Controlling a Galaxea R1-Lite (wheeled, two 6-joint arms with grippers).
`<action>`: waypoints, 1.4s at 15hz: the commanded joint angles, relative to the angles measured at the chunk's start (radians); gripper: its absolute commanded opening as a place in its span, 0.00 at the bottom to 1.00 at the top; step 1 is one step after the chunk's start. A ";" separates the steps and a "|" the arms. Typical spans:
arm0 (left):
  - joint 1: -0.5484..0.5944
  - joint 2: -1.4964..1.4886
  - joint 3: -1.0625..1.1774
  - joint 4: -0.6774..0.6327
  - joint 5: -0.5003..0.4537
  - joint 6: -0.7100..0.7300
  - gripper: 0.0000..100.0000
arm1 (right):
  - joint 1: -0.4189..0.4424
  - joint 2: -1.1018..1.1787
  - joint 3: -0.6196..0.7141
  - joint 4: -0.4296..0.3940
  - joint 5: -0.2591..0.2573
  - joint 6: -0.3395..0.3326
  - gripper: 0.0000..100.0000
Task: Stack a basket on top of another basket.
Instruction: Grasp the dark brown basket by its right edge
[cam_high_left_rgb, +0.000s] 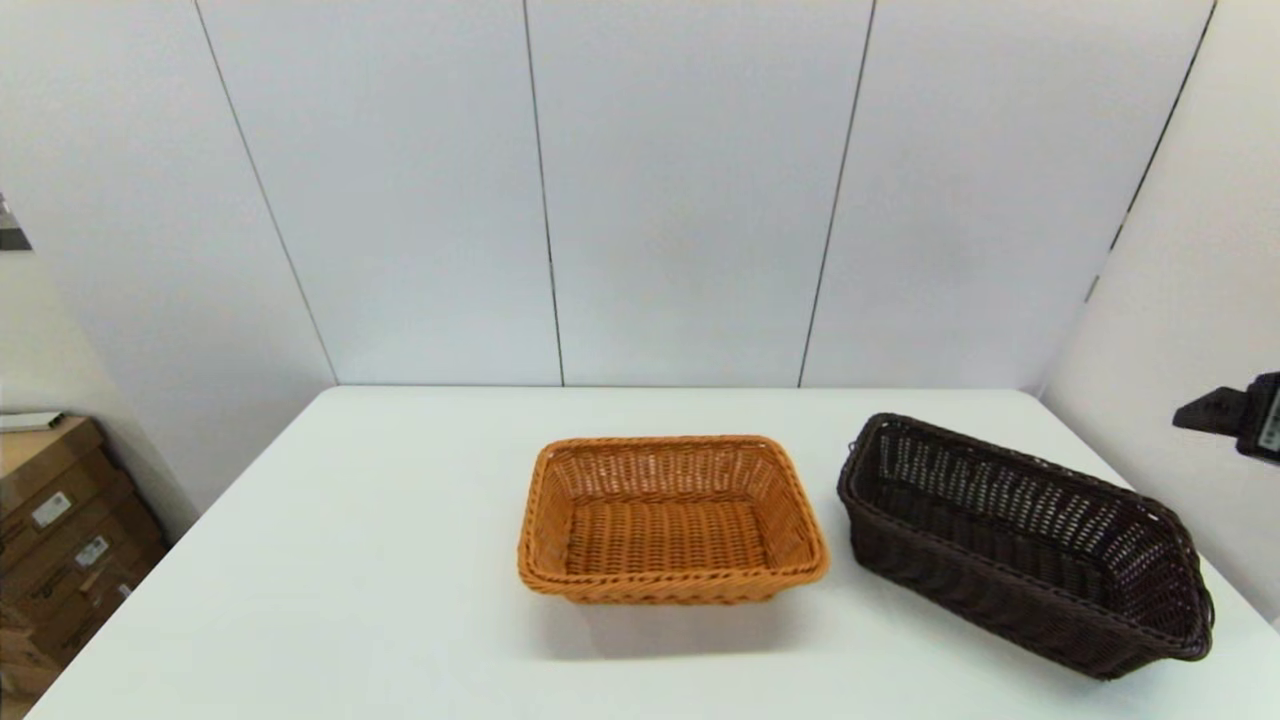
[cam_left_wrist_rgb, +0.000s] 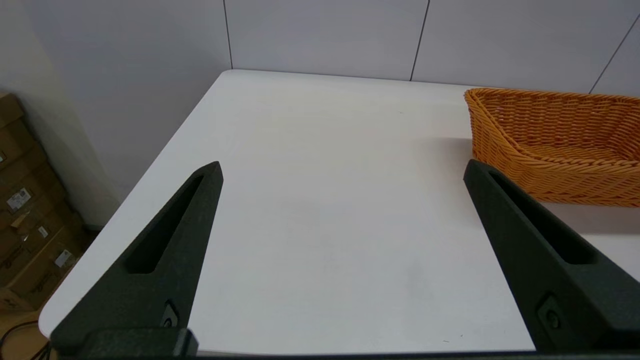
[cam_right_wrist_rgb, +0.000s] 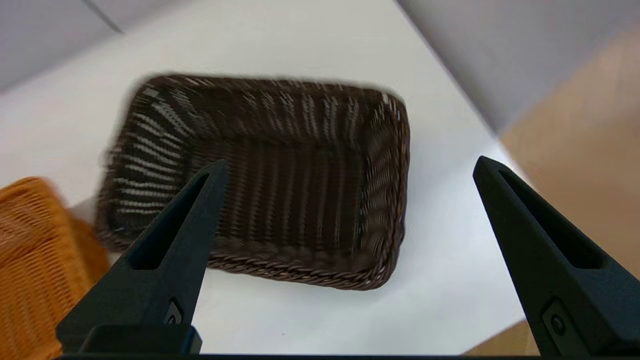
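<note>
Dark basket (cam_high_left_rgb: 1020, 545) beside orange basket (cam_high_left_rgb: 672, 520) on white table (cam_high_left_rgb: 350, 560); both hands (cam_left_wrist_rgb: 342, 172) (cam_right_wrist_rgb: 350, 167) wide open, empty

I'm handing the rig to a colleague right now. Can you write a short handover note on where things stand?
Right gripper: open, empty, in the air over the dark brown rectangular wicker basket.
Left gripper: open, empty, above bare white table on the left side.
The dark basket sits on the table's right side, beside the orange-tan rectangular wicker basket at the centre, apart from it.
Done: nothing stacked yet.
Left: grasp the dark basket, lift it, set it into the orange-tan one.
</note>
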 joint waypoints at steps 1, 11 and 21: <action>0.000 0.001 -0.001 0.000 0.001 -0.001 1.00 | -0.053 0.150 0.020 0.031 -0.002 0.058 1.00; 0.000 0.001 -0.001 0.000 0.001 -0.001 1.00 | -0.214 0.311 0.132 0.016 0.260 0.046 1.00; 0.000 0.001 -0.001 0.000 0.001 -0.001 1.00 | -0.300 0.525 0.063 0.014 0.395 -0.051 1.00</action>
